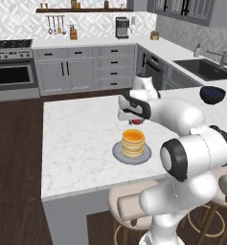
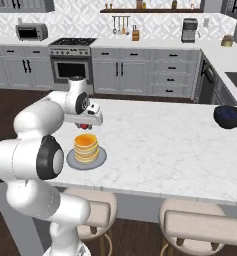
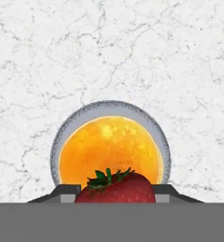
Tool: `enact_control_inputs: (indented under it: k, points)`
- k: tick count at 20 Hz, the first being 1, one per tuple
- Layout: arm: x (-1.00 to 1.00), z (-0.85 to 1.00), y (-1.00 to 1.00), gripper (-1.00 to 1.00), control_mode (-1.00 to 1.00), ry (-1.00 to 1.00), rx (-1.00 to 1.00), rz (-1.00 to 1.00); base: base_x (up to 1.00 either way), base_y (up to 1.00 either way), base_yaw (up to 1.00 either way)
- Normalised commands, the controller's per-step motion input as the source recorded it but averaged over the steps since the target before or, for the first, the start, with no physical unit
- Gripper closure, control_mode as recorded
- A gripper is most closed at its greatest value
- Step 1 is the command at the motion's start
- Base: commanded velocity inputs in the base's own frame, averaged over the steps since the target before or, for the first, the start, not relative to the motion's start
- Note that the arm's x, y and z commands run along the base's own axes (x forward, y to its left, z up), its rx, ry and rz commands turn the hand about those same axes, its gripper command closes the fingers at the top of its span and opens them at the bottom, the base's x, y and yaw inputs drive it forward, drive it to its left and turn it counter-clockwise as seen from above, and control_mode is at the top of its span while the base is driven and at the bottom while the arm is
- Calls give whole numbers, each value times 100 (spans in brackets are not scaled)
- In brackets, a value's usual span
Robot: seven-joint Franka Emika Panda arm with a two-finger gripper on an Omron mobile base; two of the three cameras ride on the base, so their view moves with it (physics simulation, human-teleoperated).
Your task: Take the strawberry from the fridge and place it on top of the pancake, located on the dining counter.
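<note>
Now pinching the strawberry (image 3: 116, 188) in the claw (image 3: 116, 196), fingers pressed against its two sides, green leaves facing the pancake (image 3: 110, 150). Hovering above the tabletop (image 1: 76, 139), clear of the stack, berry apart from it and seen just beyond it from the base cameras as a red speck under the hand (image 1: 135, 121). Pancake stacked on a grey plate (image 2: 70, 160) near the tabletop's stool-side edge. Dark blue bowl (image 2: 230, 116) well apart, toward the sink end.

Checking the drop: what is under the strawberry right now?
The strawberry, held in the gripper, hangs over the pancake on its grey plate. The stack's near edge is hidden behind the berry.
</note>
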Motion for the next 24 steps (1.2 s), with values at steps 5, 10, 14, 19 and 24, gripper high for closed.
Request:
enact_control_inputs:
  k: [5,10,14,19,24]
  points:
    - [0,-32,0,100,-100,1,0,0,0,0,0]
    - [1,-28,0,100,-100,3,0,0,0,0,0]
    - [-1,-26,0,100,-100,1,0,0,0,0,0]
    - [0,-2,0,100,-100,0,0,0,0,0,0]
    - [-17,0,0,100,-100,0,0,0,0,0,0]
